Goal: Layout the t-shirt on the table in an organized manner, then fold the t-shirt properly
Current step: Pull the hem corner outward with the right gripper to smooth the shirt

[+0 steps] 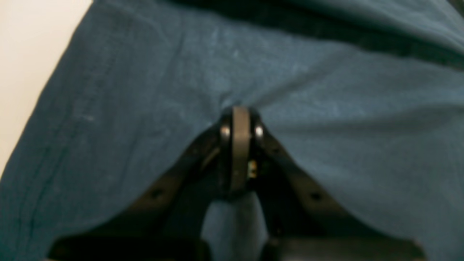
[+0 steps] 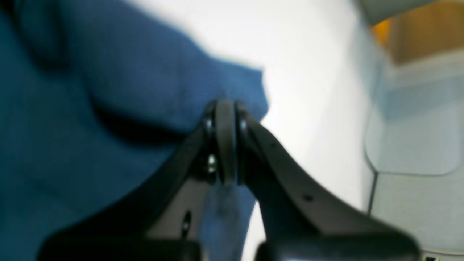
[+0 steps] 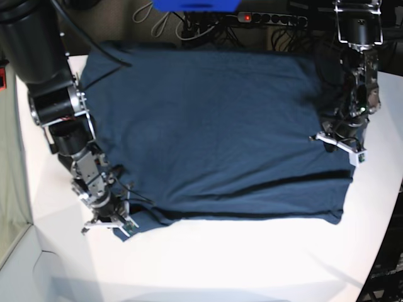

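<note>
Right gripper [image 3: 119,225]: jaws clamped on the near corner of the t-shirt [image 3: 208,132].
T-shirt: lay spread across the table [image 3: 208,264], a low fold running along its near edge.
Left gripper [image 3: 329,139]: pinched fabric at the opposite side edge.
Technique: both arms should pull apart evenly, keeping cloth taut and low.
Hidden: collar and sleeves; wrist views were blurred, so grip depth was probably shallow.

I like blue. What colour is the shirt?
Dark navy blue, plain. The shirt shows best in the base view.
</note>
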